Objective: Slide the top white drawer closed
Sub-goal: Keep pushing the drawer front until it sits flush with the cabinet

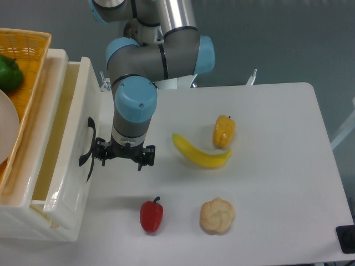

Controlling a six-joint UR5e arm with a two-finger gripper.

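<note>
The top white drawer [93,105] stands partly pulled out of the cabinet at the left, its inside showing nothing in it. Its black curved handle [85,148] faces right. My gripper [121,158] points down just right of the drawer front. It is open with nothing between the fingers, which are spread left and right. The left finger [100,152] sits against the handle area. The fingertips themselves are in clear view below the wrist.
A yellow woven basket [28,47] on the cabinet holds a green pepper [9,72] and a white plate [5,130]. On the table lie a banana [199,154], a yellow pepper [224,131], a red pepper [151,215] and a bread roll [217,215].
</note>
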